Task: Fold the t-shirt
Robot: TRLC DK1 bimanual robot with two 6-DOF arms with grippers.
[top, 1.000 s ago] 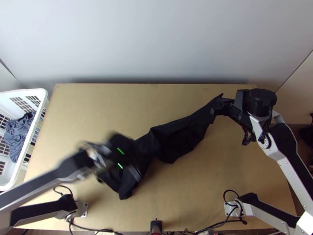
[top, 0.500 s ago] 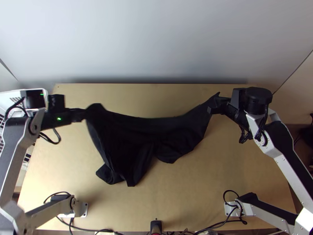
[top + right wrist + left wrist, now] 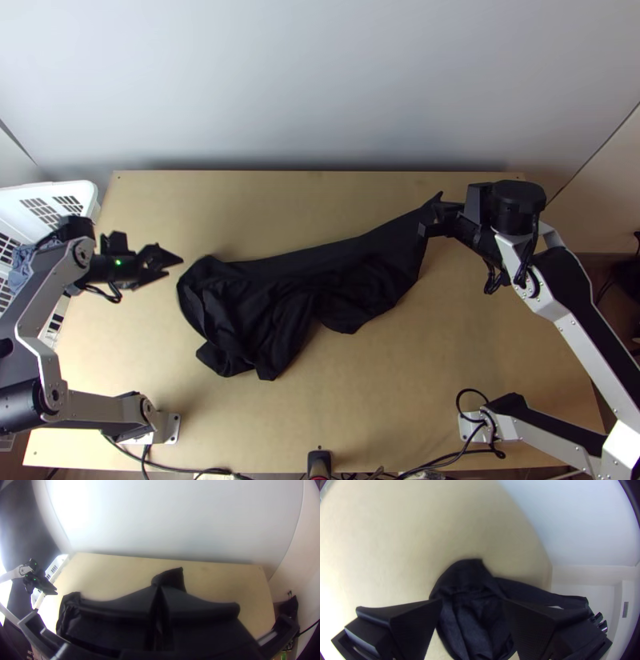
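The black t-shirt slants across the bench, drawn out into a narrow end at the right hand, which is closed tight on it, with a bit of cloth poking past its fingertips. The left hand hangs with its fingers apart, just beside the shirt's other end and holding nothing. That end worries me: it lies bunched and rumpled, so the left hand could easily pinch several layers, or a stray fold instead of the edge, and the shirt would open out crooked. If the right hand pulls first, nothing pins the loose end, and the whole heap may simply slide toward it. A hard tug from both sides might also slip the cloth from the right hand, since it seems to have only a small bite.
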